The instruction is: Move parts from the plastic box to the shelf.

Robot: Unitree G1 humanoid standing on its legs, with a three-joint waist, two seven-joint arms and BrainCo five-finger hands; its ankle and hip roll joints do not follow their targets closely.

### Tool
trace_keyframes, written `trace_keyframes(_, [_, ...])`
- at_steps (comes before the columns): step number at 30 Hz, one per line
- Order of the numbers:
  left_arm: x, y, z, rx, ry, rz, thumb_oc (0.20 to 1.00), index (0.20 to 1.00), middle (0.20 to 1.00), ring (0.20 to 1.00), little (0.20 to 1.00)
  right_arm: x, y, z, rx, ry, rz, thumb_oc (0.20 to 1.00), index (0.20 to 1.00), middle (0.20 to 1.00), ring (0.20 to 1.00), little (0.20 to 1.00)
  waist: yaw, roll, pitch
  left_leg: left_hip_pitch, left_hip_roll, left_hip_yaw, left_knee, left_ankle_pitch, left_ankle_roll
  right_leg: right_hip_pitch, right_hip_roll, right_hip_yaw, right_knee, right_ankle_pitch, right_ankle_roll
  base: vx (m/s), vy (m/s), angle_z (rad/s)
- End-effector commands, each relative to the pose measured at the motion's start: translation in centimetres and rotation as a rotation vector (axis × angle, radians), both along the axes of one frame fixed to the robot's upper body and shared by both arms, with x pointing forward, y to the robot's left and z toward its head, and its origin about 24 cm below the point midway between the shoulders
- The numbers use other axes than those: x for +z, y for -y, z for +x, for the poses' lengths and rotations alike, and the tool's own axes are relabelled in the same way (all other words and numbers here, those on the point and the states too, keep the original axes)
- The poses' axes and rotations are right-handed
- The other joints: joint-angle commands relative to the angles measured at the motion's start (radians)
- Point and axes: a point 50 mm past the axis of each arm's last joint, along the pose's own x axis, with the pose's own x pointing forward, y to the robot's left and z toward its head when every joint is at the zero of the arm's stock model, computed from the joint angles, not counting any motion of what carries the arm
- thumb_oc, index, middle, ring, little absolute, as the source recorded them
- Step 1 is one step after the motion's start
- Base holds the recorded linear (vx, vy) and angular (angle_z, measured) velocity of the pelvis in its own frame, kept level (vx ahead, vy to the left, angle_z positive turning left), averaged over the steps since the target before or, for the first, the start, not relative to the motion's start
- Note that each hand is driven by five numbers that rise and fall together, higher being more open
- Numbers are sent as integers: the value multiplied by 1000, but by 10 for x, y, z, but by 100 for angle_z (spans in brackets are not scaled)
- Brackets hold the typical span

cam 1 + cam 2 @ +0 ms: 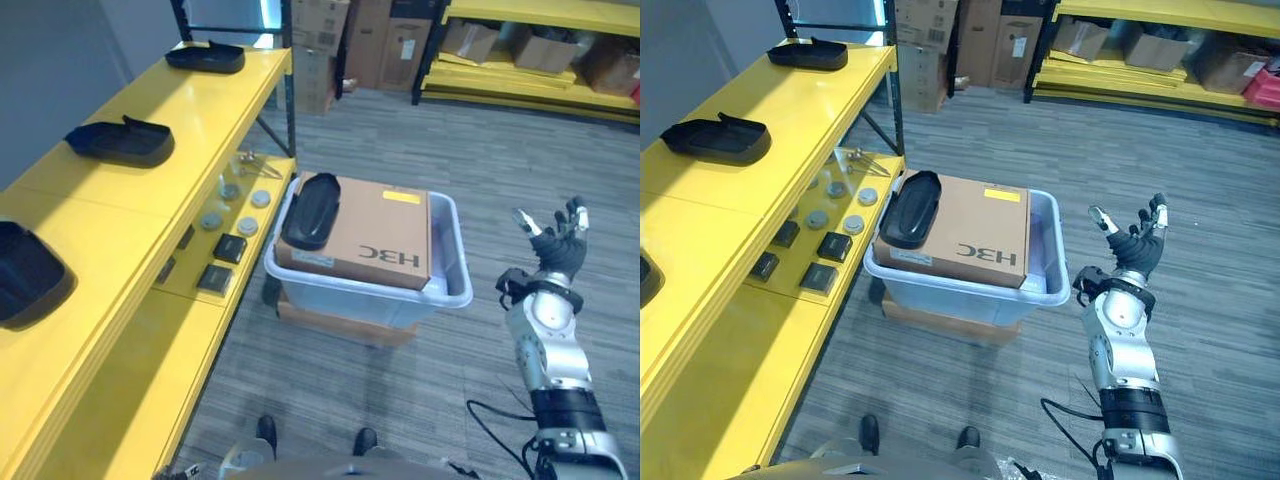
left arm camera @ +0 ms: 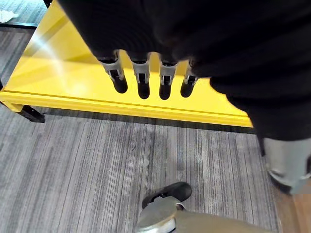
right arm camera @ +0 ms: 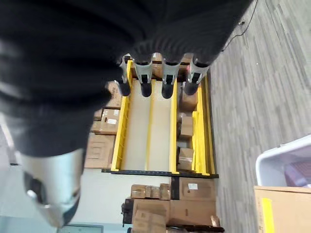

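Reaching is under way: right hand [image 1: 560, 245] is raised open and empty beside the translucent plastic box [image 1: 452, 262], needing to grasp the black oval part [image 1: 311, 209].

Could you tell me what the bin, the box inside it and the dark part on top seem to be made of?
The bin looks like translucent pale plastic with a smooth rolled rim. The box seems to be plain brown cardboard, matte, with a yellow label. The dark part appears to be moulded black plastic, slightly glossy, though rubber cannot be ruled out.
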Motion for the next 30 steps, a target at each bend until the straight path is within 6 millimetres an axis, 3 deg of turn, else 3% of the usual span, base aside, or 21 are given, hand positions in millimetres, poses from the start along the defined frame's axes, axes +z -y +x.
trace_keyframes(1, [3, -13, 9, -26, 7, 42, 1000, 1000, 1000, 1000, 1000, 18, 11, 9, -20, -9, -91, 1000, 1000, 1000, 1000, 1000, 31, -17, 0, -65, 63, -43, 58, -17, -27, -29, -80, -5, 6, -9, 56, 47, 63, 5])
trace_keyframes(4, [3, -13, 10, -41, 8, 37, 1000, 1000, 1000, 1000, 1000, 17, 17, 19, -32, -49, -86, 1000, 1000, 1000, 1000, 1000, 49, -10, 14, -89, 57, -57, 75, -18, -28, -41, -90, -13, 15, -8, 56, 5, 64, 5])
trace_keyframes(7, [5, -13, 26, -64, 53, 17, 1000, 1000, 1000, 1000, 1000, 23, 29, 35, -65, -56, -81, 1000, 1000, 1000, 1000, 1000, 78, 3, 63, -149, 45, -82, 111, -20, -28, -76, -108, -20, 34, -5, 58, -155, 72, 16])
trace_keyframes(12, [10, -12, 56, -101, 131, -7, 1000, 1000, 1000, 1000, 1000, 53, 51, 51, -112, -3, -87, 1000, 1000, 1000, 1000, 1000, 120, 26, 162, -251, 18, -128, 151, -18, -25, -147, -129, -29, 64, 1, 62, -178, 60, 18])
trace_keyframes(19, [13, -13, 64, -107, 171, -27, 1000, 1000, 1000, 1000, 1000, 78, 60, 59, -141, 35, -86, 1000, 1000, 1000, 1000, 1000, 151, 39, 221, -316, -5, -156, 168, -9, -21, -197, -147, -38, 89, 5, 65, -70, 50, 13])
trace_keyframes(30, [14, -16, 62, -105, 179, -50, 1000, 1000, 1000, 1000, 1000, 99, 56, 70, -123, 32, -111, 1000, 1000, 1000, 1000, 1000, 190, 50, 249, -335, -34, -173, 153, -5, -11, -211, -174, -56, 94, 12, 82, 4, 71, 11])
